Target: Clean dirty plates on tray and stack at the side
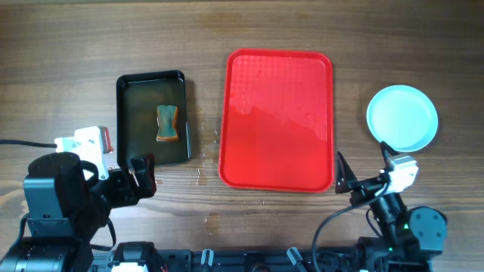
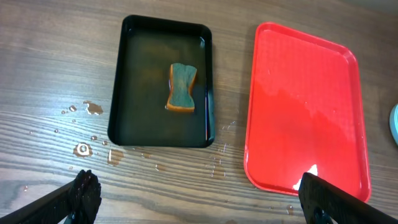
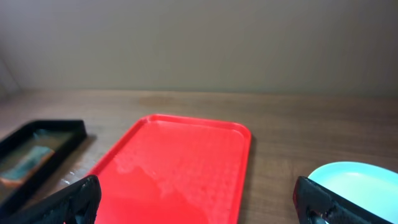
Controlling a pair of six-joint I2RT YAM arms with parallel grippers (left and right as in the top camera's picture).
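Overhead: noted tray (image 1: pixel 280 121) bare and wet; plates (image 1: pixel 402 117) on tabletop (image 1: pixel 76 45) right of it, apparently stacked clean.
Left wrist: found left gripper (image 2: pixel 198 186) spread, empty, short of black tray (image 2: pixel 118 93) keeping sponge (image 2: pixel 181 88).
Right wrist: found right gripper (image 3: pixel 198 186) spread, empty; judged task finished.

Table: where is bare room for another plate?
The red tray is empty. The table is bare between it and the plates, and left of the black tray. The gap between trays is narrow and wet; the left arm and right arm crowd the near edge.
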